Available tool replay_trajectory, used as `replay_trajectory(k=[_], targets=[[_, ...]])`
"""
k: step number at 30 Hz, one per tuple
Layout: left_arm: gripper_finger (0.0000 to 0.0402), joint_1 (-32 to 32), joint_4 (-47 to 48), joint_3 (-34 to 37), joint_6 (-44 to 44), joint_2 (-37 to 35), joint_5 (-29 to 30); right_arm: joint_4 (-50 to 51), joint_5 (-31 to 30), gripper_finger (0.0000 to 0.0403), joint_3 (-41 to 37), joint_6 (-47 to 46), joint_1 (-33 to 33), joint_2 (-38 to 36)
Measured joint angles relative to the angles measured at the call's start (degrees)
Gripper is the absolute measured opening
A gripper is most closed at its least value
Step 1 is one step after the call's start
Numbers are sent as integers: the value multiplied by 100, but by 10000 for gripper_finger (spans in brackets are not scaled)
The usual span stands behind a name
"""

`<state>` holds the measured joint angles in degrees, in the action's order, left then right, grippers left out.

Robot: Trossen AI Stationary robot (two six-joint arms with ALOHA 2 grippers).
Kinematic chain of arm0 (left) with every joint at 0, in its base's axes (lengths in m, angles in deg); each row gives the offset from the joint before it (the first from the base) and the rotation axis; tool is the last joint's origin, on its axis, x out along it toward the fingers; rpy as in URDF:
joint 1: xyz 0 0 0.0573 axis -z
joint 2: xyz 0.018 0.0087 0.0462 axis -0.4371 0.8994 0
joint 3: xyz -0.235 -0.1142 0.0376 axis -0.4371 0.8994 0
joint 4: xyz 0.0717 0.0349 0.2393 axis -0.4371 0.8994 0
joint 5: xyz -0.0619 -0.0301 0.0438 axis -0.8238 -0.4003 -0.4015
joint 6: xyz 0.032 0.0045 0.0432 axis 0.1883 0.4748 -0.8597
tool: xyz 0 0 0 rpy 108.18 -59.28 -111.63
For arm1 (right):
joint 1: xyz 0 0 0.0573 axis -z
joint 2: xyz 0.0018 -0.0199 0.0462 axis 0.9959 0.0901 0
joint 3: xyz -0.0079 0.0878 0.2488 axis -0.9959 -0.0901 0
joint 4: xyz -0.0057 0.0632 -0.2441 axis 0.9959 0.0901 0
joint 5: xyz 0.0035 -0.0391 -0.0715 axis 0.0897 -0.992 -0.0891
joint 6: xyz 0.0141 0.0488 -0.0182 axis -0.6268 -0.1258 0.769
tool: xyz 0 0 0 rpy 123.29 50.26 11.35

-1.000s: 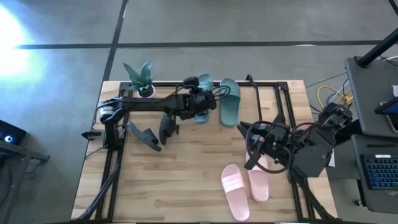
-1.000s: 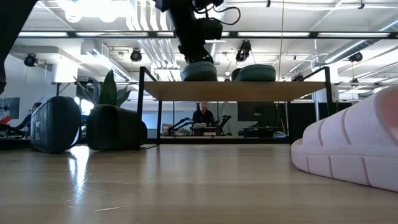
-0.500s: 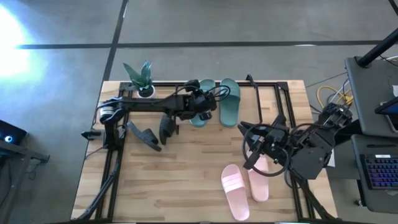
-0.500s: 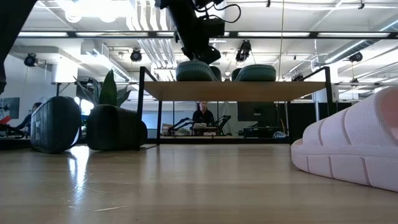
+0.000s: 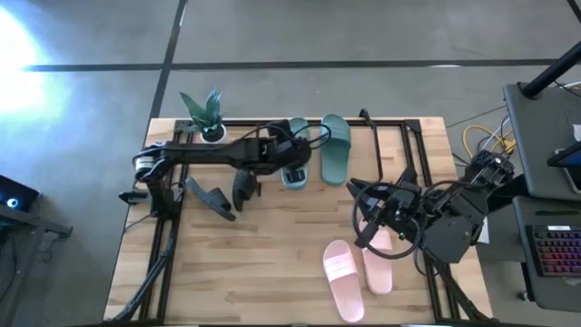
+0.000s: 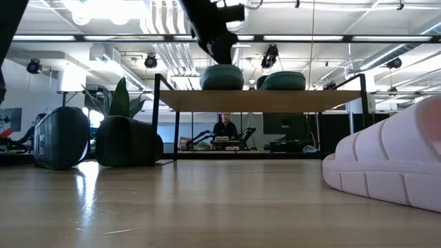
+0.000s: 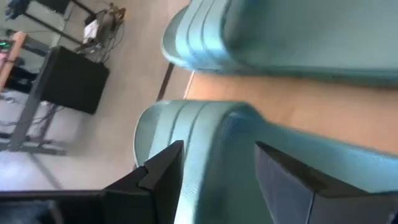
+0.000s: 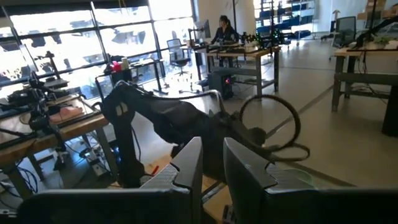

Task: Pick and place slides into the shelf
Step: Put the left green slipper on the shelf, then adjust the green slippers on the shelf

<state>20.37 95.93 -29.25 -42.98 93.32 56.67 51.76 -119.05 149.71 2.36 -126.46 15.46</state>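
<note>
Left hand [image 5: 295,165] hangs over the shelf [image 6: 262,100] at the bench's [image 5: 263,263] twelve o'clock edge, its fingers [image 7: 158,177] spread apart and gripping nothing, straddling the near green slide [image 5: 295,173] below them. Two green slides sit side by side on the shelf's top board; the second green slide [image 5: 335,148] lies just to the three o'clock side of the first, apart from it. Two pink slides rest on the bench toward five o'clock, one pink slide [image 5: 342,278] beside the other pink slide [image 5: 378,262], which lies partly under the right arm. Two black slides [image 5: 222,193] lie toward nine o'clock, beside a potted plant [image 5: 204,112] at eleven o'clock. Right hand [image 8: 208,165] waits above the pink pair at four o'clock, its fingers close together with only a narrow gap, holding nothing.
</note>
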Motion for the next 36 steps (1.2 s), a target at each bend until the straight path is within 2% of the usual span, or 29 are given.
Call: replay_trajectory(k=[5,7,10,13,16,18,20,22,26,30,36], targets=[[189,116,88,2,6,-480,-78,8,0,59,-52,-29,0,4],[189,127,409,0,215,-739,-412,181,-6,59,-83,-406,12,4],[180,24,884,80,1209,-1070,-1404,1274,103,56,-87,-2129,101,-30],[151,-161,973,398,1800,-1405,-2155,3252,805,43,-85,-4718,354,-72],[106,-238,913,713,1943,-1694,-2302,4978,1807,23,-117,-6762,733,37],[69,-279,904,911,1950,-1905,-2331,5602,2396,12,-127,-7312,967,145],[26,-324,839,1074,1947,-2054,-2406,5896,2903,9,-129,-7409,1277,193],[9,-410,839,1245,1945,-2180,-2609,5958,3352,9,-127,-7134,1636,188],[2,-591,730,1657,1840,-2385,-2835,5943,4062,8,-129,-6356,2560,192],[1,-979,254,2108,1572,-2473,-3627,5950,5012,8,-129,-5510,3666,172],[0,-1867,-102,2364,1322,-2356,-4446,5943,5897,8,-163,-4657,5058,224]])
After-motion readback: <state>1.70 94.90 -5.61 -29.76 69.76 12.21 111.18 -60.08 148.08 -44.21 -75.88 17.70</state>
